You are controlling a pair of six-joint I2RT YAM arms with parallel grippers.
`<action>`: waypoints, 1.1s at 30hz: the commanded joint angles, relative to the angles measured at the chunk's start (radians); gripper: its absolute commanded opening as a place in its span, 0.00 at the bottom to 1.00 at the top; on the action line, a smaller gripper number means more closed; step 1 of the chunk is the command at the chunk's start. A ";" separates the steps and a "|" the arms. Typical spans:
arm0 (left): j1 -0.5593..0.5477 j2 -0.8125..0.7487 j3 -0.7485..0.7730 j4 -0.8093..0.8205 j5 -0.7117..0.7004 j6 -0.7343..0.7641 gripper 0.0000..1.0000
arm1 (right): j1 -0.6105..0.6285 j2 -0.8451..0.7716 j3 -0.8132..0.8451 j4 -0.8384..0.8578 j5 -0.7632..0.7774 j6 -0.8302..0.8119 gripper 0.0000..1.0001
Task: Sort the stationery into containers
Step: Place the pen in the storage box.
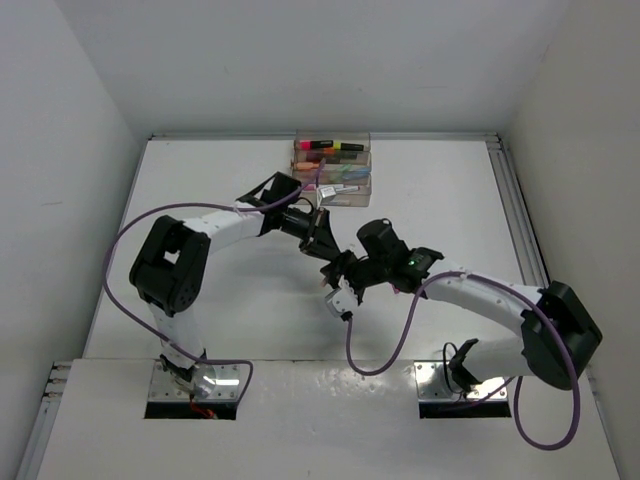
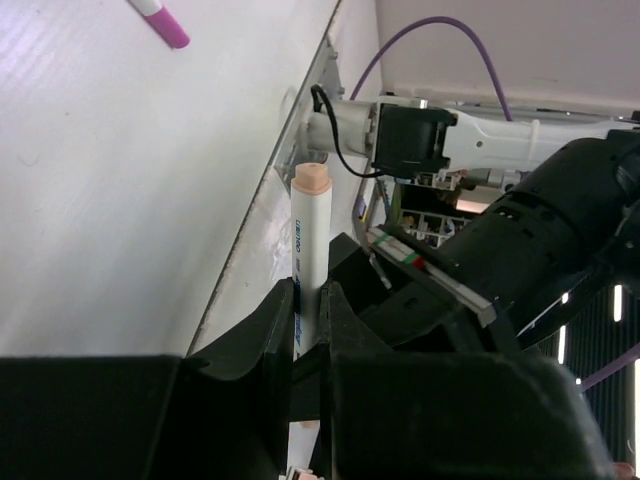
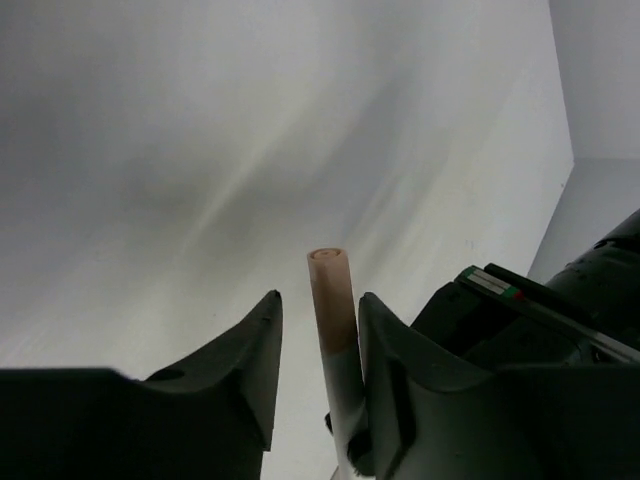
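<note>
I judge a handover: left tool (image 2: 307,292) clamps the white pen (image 2: 310,220), right tool (image 3: 320,302) stands apart around it; next, close right.

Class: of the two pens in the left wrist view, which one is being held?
The white pen with the peach cap, clamped upright in the left gripper; the purple-tipped pen lies loose, well away from the fingers.

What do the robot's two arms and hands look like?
The left arm and right arm have white links, bulky black joints and looping purple cables. The left hand and right hand are black, with two wedge-shaped fingers and a red-white-green stripe.
</note>
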State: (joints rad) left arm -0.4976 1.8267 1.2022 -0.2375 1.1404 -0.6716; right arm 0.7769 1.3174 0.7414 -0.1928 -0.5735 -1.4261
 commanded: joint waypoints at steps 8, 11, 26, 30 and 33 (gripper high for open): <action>0.100 -0.113 0.086 -0.124 -0.147 0.192 0.85 | -0.036 0.062 0.078 0.173 0.057 0.007 0.00; 0.212 -0.139 0.177 -0.227 -0.322 0.296 1.00 | -0.088 0.107 0.148 0.185 0.060 0.053 0.00; 0.424 -0.285 0.100 -0.258 -0.524 0.489 1.00 | -0.306 0.877 1.131 -0.033 0.153 0.377 0.00; 0.453 -0.277 0.083 -0.275 -0.499 0.506 1.00 | -0.315 0.983 1.248 -0.077 0.156 0.435 0.00; 0.471 -0.271 0.085 -0.286 -0.487 0.509 1.00 | -0.315 0.984 1.213 -0.086 0.153 0.423 0.00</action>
State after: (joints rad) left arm -0.0505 1.5692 1.2785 -0.5259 0.6250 -0.1898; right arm 0.4580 2.3096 1.9400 -0.2379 -0.4110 -1.0485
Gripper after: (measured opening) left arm 0.998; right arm 0.143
